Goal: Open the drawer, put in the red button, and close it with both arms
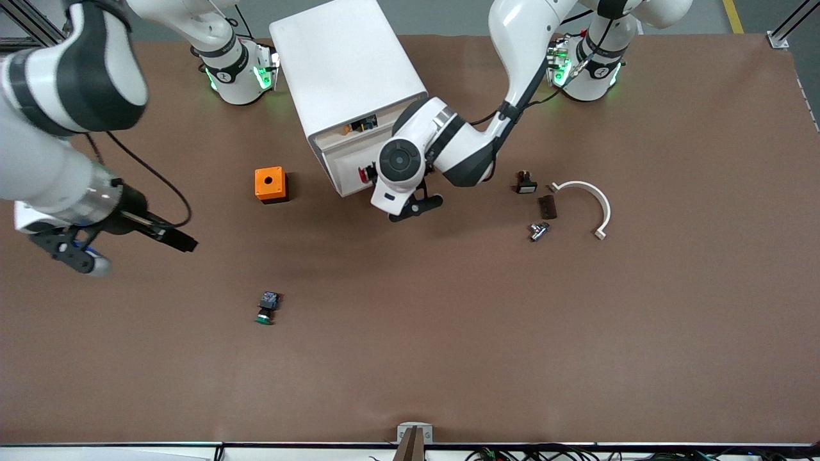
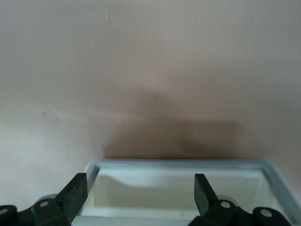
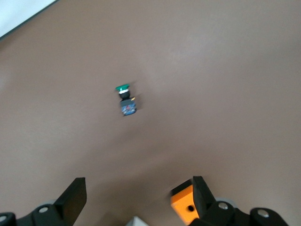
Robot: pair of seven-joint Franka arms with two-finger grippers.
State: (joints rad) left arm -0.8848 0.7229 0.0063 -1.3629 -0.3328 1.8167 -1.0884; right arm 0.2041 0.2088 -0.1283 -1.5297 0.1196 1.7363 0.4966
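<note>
Nearest the camera edge of the table (image 1: 448, 358) lies the green-capped switch (image 1: 267, 307), a lookalike to leave alone. Farther in, toward the right arm's end, the right gripper (image 1: 128, 240) hangs in the air over bare table with its fingers (image 3: 75, 195) spread and empty, its arm bent low. Farther still, the left gripper (image 1: 415, 206) hovers with parted, empty fingers (image 2: 75, 193) over the drawer (image 1: 349, 176), which stands pulled out from the white cabinet (image 1: 346, 77); its wrist points down at a slant. The red button (image 1: 368, 173) appears to lie in that drawer. The closing push should likely be square against the front, both grippers pressing evenly, so the cabinet does not skid.
</note>
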